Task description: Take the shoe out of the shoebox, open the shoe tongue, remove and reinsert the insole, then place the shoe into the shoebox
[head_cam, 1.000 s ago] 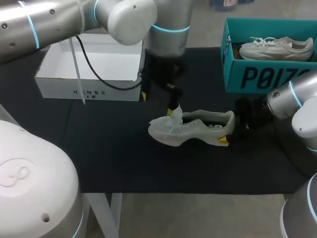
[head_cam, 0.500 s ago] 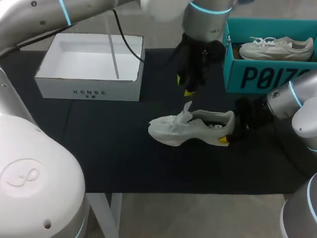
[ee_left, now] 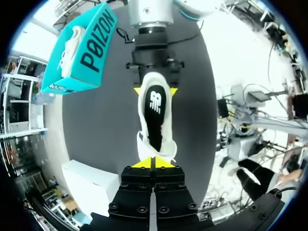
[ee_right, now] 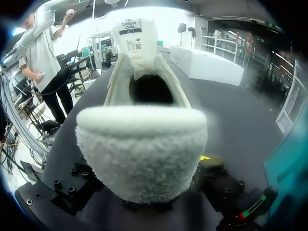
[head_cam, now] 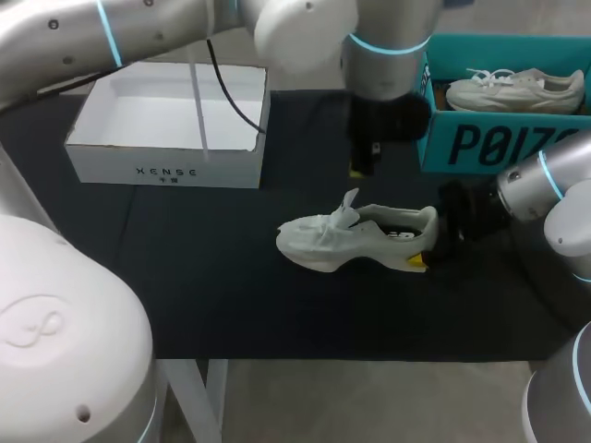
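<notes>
White shoe [head_cam: 332, 242] lies on counter [head_cam: 203, 277]; right fingers [head_cam: 417, 261] clamp its heel; left fingers [ee_left: 143, 164] pressed together, empty, above shoe.

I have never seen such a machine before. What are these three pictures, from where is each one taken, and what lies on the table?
These are two robot arms at a table with a black cover. One picture looks down from above; the two round ones come from cameras on the arms' wrists. On the cover lies a pale white sports shoe, its tongue standing up. The right gripper clamps the heel between its yellow-tipped fingers. The left gripper hangs over the shoe, shut and empty. At the far side stand an open white cardboard box and a teal shoebox holding another white shoe.
</notes>
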{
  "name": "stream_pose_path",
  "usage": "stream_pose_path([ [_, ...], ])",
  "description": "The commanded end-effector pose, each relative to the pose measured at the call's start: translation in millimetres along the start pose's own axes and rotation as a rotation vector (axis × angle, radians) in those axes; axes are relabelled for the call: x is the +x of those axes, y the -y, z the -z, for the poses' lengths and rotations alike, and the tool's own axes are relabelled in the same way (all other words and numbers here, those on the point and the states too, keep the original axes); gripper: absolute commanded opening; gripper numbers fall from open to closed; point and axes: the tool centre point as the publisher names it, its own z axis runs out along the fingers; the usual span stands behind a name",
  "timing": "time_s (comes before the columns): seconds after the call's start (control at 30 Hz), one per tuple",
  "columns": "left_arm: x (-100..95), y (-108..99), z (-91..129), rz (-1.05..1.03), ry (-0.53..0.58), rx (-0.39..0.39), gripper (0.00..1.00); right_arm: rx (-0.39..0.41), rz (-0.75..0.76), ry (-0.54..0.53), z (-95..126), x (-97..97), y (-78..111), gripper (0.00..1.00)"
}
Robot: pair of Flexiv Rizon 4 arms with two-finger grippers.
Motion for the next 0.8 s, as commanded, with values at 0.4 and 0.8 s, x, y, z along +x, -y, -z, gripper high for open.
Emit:
stream_pose_path([
  [0.4, 7.5, -5.9, -5.1, -0.112, -0.059, 0.18, 0.0, 0.002, -0.001, 0.0, -4.4, -2.0, 4.7, 0.0],
  [0.8, 12.9, 12.3, -8.6, -0.204, -0.083, 0.259, 0.0, 0.002, -0.001, 0.0, -4.4, -2.0, 4.7, 0.0],
])
